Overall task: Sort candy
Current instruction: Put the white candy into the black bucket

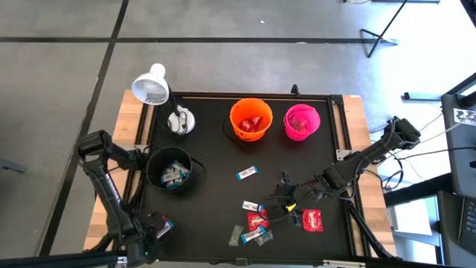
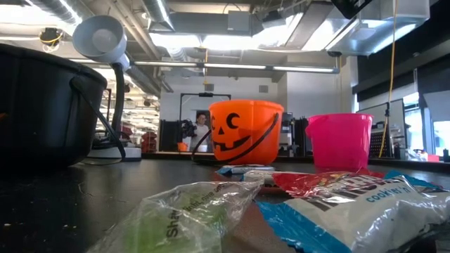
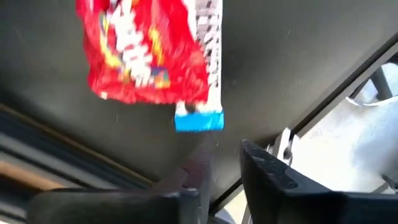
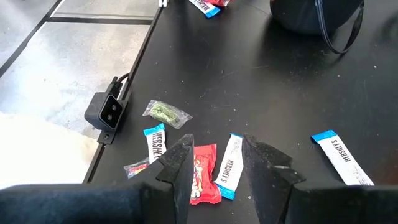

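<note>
The candy lies scattered on the black mat (image 1: 216, 201): red pieces (image 1: 256, 219) (image 1: 312, 218) and blue-and-white ones (image 1: 247, 173). More blue-and-white pieces lie in the black bucket (image 1: 172, 170), and red ones in the orange bucket (image 1: 251, 119). The pink bucket (image 1: 301, 121) stands beside it. My left gripper (image 3: 227, 171) points down at the mat's near left corner, open, just short of a red candy (image 3: 146, 53) and a blue-and-white candy (image 3: 205, 68) lying flat together. My right gripper (image 4: 214, 162) hovers open above a red candy (image 4: 202, 174) and a blue-and-white one (image 4: 227, 165).
A white desk lamp (image 1: 152, 85) stands at the far left of the mat. A small black camera (image 4: 106, 112) sits at the mat's near edge. A greenish wrapper (image 4: 166, 113) lies close to it. A person (image 2: 202, 126) shows far behind the table.
</note>
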`<state>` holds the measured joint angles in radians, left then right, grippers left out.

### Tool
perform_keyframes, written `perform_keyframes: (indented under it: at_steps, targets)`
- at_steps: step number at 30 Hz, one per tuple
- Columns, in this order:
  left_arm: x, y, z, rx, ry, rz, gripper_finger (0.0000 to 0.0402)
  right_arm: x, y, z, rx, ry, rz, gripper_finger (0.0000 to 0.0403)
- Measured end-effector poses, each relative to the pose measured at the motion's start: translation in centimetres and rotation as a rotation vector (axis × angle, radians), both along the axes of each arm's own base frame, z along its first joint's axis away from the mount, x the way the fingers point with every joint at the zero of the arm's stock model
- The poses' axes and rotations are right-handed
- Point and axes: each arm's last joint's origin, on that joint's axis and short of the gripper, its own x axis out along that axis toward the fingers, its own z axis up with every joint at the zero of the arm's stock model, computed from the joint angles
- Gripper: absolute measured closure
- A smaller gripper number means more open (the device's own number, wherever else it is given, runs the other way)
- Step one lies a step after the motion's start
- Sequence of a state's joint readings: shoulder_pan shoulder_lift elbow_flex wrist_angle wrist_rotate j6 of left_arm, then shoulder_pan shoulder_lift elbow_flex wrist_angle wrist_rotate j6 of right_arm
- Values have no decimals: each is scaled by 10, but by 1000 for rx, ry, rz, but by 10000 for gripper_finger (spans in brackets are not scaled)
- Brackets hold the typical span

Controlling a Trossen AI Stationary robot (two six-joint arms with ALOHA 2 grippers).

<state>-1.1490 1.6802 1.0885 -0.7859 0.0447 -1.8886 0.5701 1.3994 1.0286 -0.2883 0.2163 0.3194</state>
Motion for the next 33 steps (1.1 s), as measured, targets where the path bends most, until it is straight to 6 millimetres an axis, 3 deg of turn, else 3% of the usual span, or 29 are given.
perform_keyframes:
  at_steps: [8, 18, 26, 33]
  targets:
    - [-14, -7, -1, 35, -122, 85, 273, 0, 0, 0, 1, 1, -1, 269]
    - [-6, -1, -22, 68, -30, 93, 220, 0, 1, 0, 29, 15, 9, 269]
    - [-5, -6, -44, 97, 93, 59, 209, 0, 1, 0, 32, 15, 6, 269]
    - [-3, -9, -49, 99, 51, 23, 220, 0, 1, 0, 36, 15, 4, 269]
